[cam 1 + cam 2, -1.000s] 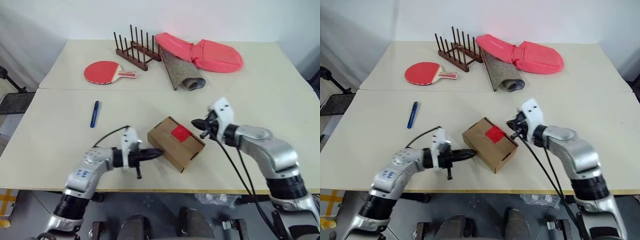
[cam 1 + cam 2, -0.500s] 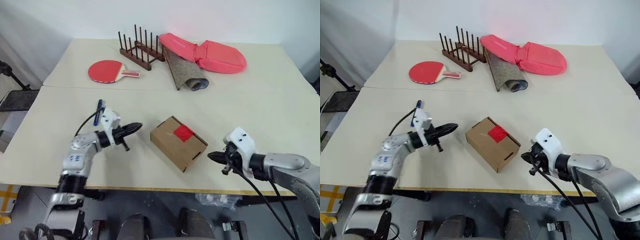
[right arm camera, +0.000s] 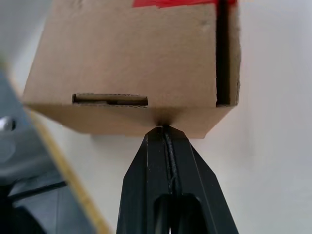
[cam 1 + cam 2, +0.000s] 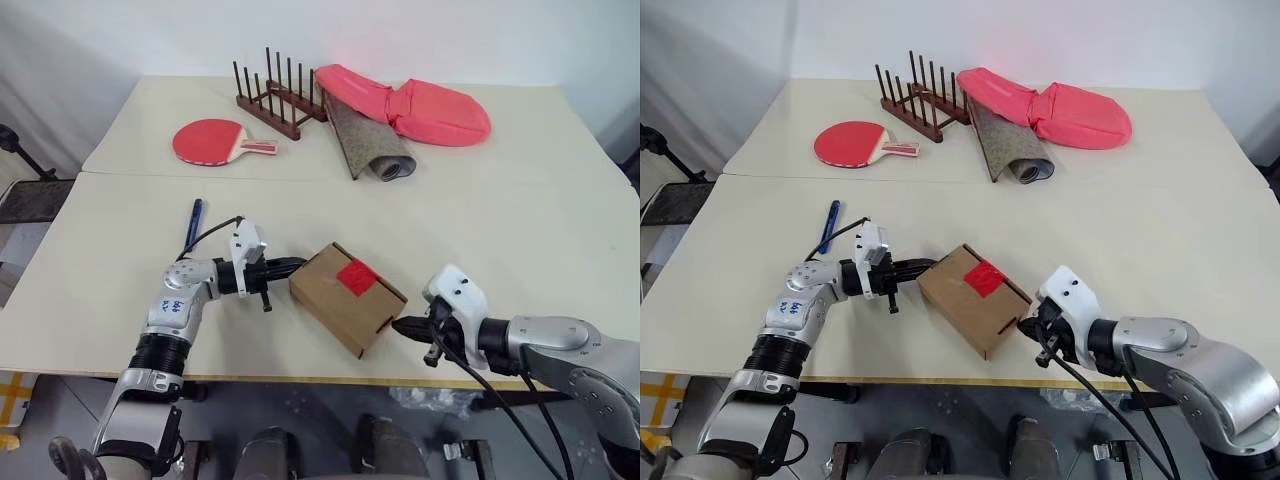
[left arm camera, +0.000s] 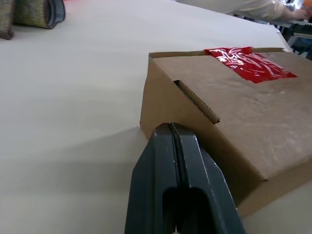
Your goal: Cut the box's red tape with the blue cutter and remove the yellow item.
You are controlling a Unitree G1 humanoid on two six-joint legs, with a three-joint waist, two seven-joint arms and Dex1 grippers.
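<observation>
Box (image 4: 971,298) with red tape (image 4: 986,277) between left gripper (image 4: 924,266) and right gripper (image 4: 1024,325).

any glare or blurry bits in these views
Left wrist view: glare on the red tape, far background soft. Right wrist view: left edge blurred, box sharp. Head views: even light, faint shadow beside the box, a reddish glow on the wall above the pink cover.

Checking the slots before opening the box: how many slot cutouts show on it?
2. One on the box side by the left gripper, one on the side by the right gripper. Far sides are hidden.
</observation>
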